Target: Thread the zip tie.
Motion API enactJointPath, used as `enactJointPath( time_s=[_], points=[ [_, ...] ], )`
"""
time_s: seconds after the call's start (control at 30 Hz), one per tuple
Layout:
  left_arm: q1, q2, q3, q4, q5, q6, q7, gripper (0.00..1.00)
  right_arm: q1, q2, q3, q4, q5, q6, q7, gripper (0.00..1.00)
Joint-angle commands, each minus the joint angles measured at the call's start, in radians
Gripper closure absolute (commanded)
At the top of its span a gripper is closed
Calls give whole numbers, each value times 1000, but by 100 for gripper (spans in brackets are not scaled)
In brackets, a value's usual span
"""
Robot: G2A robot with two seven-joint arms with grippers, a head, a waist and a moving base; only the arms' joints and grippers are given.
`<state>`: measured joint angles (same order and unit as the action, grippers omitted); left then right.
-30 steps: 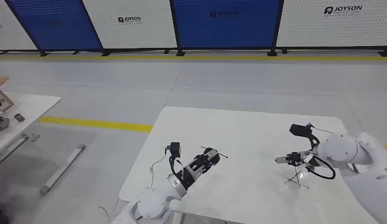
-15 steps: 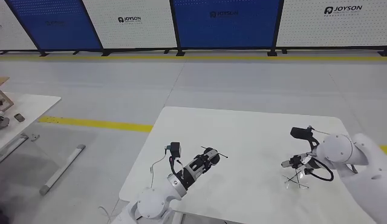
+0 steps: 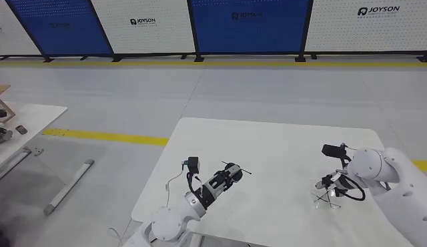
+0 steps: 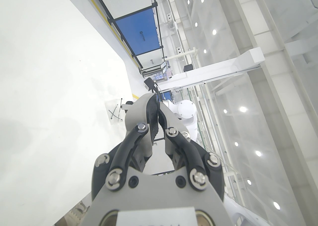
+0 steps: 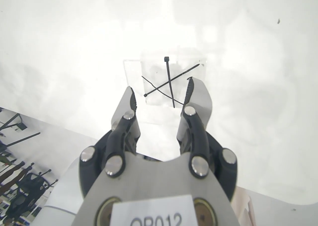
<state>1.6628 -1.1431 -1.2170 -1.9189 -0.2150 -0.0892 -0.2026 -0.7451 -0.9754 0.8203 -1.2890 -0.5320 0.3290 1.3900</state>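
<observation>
Black zip ties [image 5: 169,80] lie crossed on a small clear sheet [image 5: 131,67] on the white table [image 3: 267,140]; they are near the table's right side [image 3: 327,198]. My right gripper [image 5: 161,87] hovers just above them, open, with nothing between its fingers; in the top view it [image 3: 327,182] sits over the pile. My left gripper [image 3: 235,172] is near the table's front left, shut on a thin black zip tie [image 3: 245,172] that sticks out on both sides. In the left wrist view its pads [image 4: 152,110] are pressed together, and the crossed ties [image 4: 114,112] show far off.
The table's right edge [image 5: 74,132] runs close behind the right gripper. Another white table [image 3: 27,123] stands off to the left across the floor. Blue and white panels [image 3: 247,17] line the back of the room.
The right gripper has shifted a little to the right, closer over the crossed zip ties. The left arm has stayed still.
</observation>
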Motion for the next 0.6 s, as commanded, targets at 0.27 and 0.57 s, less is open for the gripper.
enactJointPath(
  time_s=[0.27, 0.57],
  points=[
    [0, 0, 0, 0, 0, 0, 0, 100, 35, -21, -46, 71, 10, 11, 0, 65],
    [0, 0, 0, 0, 0, 0, 0, 100, 62, -42, -70, 133, 8, 11, 0, 66]
  ],
)
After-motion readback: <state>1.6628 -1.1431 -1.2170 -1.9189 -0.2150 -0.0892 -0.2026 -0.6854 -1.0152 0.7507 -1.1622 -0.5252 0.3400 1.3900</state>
